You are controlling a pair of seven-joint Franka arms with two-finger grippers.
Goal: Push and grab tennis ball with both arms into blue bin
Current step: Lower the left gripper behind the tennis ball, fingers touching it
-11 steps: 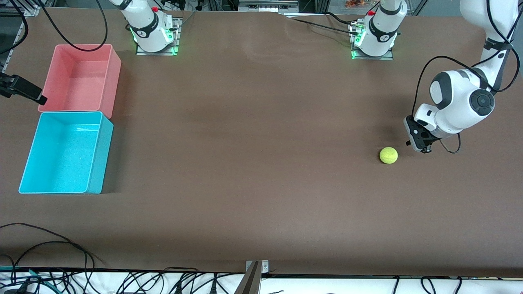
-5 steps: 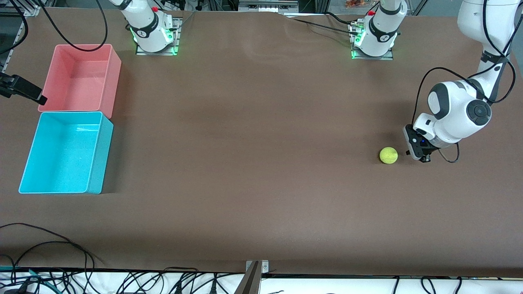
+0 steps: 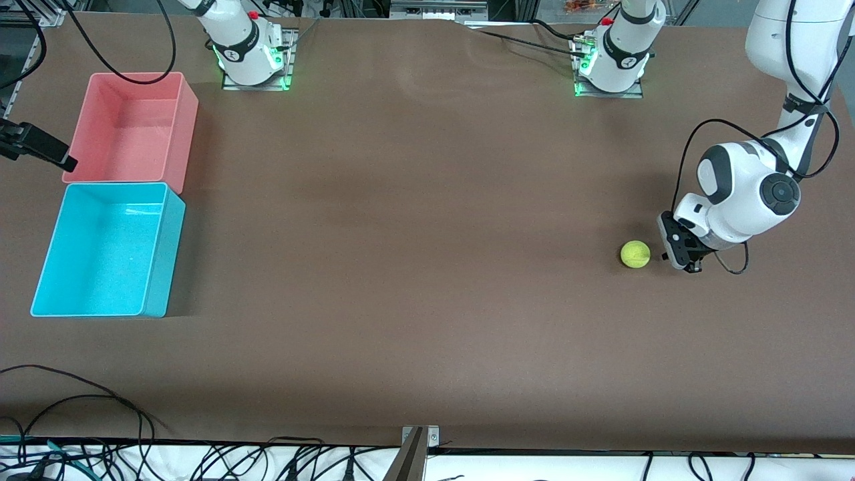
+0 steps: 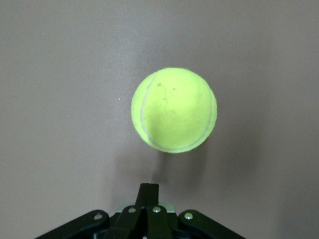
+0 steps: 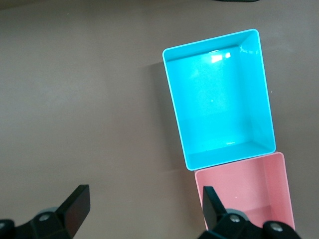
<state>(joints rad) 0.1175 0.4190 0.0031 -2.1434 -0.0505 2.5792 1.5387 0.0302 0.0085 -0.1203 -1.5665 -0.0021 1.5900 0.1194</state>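
Observation:
The tennis ball (image 3: 635, 254) lies on the brown table toward the left arm's end. In the left wrist view it (image 4: 174, 110) sits just ahead of the fingertips. My left gripper (image 3: 676, 257) is shut and empty, low over the table right beside the ball with a small gap between them; its closed tips show in the left wrist view (image 4: 149, 187). The blue bin (image 3: 167, 254) stands empty at the right arm's end. My right gripper (image 5: 144, 199) is open and empty, high above the table beside the pink bin.
An empty pink bin (image 3: 188, 133) touches the blue bin, farther from the front camera; it also shows in the right wrist view (image 5: 249, 189). My right gripper (image 3: 37, 147) juts in beside the pink bin. Cables lie along the table's front edge (image 3: 80, 401).
My left gripper has come down and a little closer to the ball. The ball and the bins have not moved.

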